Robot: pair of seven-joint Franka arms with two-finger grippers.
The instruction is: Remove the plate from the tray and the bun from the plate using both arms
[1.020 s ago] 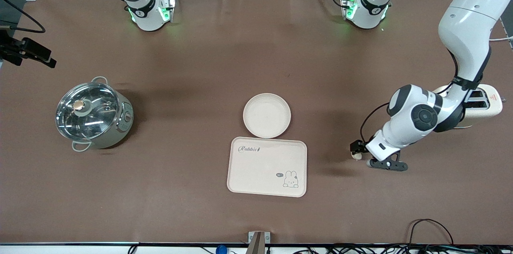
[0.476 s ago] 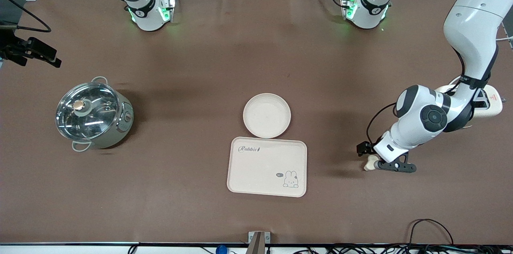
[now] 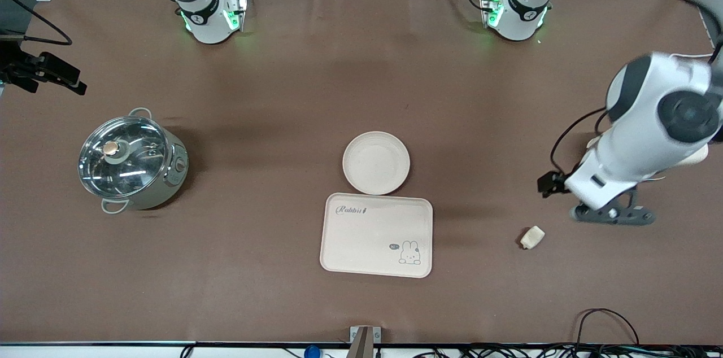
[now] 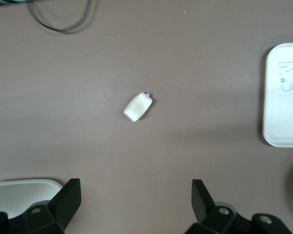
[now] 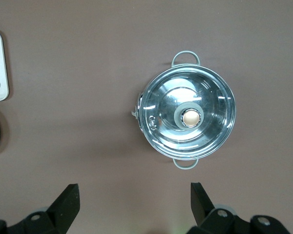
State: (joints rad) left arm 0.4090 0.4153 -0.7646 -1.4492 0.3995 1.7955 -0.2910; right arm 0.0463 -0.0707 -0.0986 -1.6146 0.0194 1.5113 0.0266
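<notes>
**Op A:** My left gripper (image 4: 134, 207) is up in the air with its fingers (image 4: 68, 200) spread wide and nothing between them. On the front camera I see it (image 3: 613, 215) over bare table toward the left arm's end, beside a white toaster (image 3: 697, 157) that the forearm mostly hides.

**Op B:** And the bun?

**Op A:** The bun (image 3: 532, 237) lies on the brown table cover (image 3: 294, 92), clear of the fingers, a little nearer the front camera than the gripper. From the left wrist I read it (image 4: 138, 107) as a small pale oblong lying at a slant, with nothing touching it.

**Op B:** Where's the plate?

**Op A:** The plate (image 3: 376, 162) sits mid-table, empty, its rim right at the edge of the rabbit tray (image 3: 377, 235); I can't tell whether they touch. The tray lies nearer the front camera than the plate. The bun is well apart from both, toward the left arm's end.

**Op B:** Right side?

**Op A:** My right gripper (image 5: 134, 207) hangs high with its fingers (image 5: 68, 200) spread apart, empty. It's over the table beside a steel pot with a glass lid (image 5: 186, 117). The lid is on, its knob (image 3: 111, 148) centred, and the pot (image 3: 131, 161) stands toward the right arm's end. On the front camera the arm itself is out of frame; I only see the gripper, a black clamp-like piece (image 3: 42, 73) at that edge
</notes>
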